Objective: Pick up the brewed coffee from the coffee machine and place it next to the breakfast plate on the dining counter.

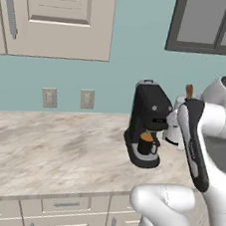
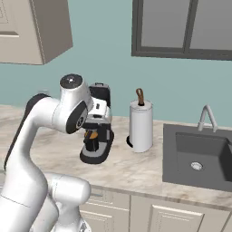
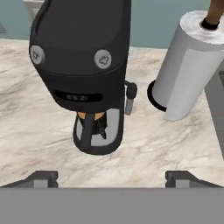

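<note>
The coffee machine [image 1: 149, 114] [image 2: 101, 96] [image 3: 83, 48] is black and stands on the marble worktop by the wall. Under its spout, on the base tray, sits the brewed coffee [image 1: 145, 143] [image 2: 92, 140] [image 3: 90, 131], a small black mug with an orange-brown surface. In the hand view its handle faces the camera. My gripper [image 3: 113, 179] is open, above and in front of the machine, looking down at it. Its two dark fingertips [image 3: 43, 178] stand wide apart with nothing between them. It is clear of the mug. The breakfast plate and the dining counter are out of view.
A white paper-towel roll [image 1: 173, 125] [image 2: 140, 124] [image 3: 188, 65] stands close to the machine's right. Beyond it lie a dark sink [image 2: 199, 156] and a faucet [image 2: 206, 115]. Wall cabinets hang above left. Bare worktop [image 1: 55, 148] stretches to the machine's left.
</note>
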### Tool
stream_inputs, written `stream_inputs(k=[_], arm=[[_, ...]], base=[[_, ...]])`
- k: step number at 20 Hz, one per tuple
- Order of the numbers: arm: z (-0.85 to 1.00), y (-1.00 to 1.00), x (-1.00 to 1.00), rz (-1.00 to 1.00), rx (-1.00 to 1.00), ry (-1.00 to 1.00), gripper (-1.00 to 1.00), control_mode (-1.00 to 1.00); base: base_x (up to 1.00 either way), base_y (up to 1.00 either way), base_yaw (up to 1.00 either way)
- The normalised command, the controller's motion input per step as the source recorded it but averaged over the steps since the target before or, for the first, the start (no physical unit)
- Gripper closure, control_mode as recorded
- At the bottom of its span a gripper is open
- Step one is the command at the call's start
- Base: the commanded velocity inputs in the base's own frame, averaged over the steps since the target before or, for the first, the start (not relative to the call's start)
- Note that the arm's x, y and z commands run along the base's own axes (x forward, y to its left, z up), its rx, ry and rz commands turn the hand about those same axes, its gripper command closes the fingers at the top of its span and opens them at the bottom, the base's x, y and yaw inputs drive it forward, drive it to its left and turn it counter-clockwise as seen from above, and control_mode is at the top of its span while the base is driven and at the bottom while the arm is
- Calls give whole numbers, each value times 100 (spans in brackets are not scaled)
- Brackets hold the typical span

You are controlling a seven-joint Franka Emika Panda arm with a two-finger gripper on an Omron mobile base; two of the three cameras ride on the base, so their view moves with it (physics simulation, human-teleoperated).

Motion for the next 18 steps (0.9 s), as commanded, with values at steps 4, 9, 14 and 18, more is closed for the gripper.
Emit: stream_inputs(k=[4,9,14,18], arm=[[-91,-100,-56,26,1,-32,-100,-100],[-96,-99,0,36,0,-22,-100,-100],[-43,-52,2,31,0,-29,-100,-100],[-44,2,8,35,0,-21,-100,-100]], base=[[0,0,0],[0,0,0],[0,0,0],[0,0,0]])
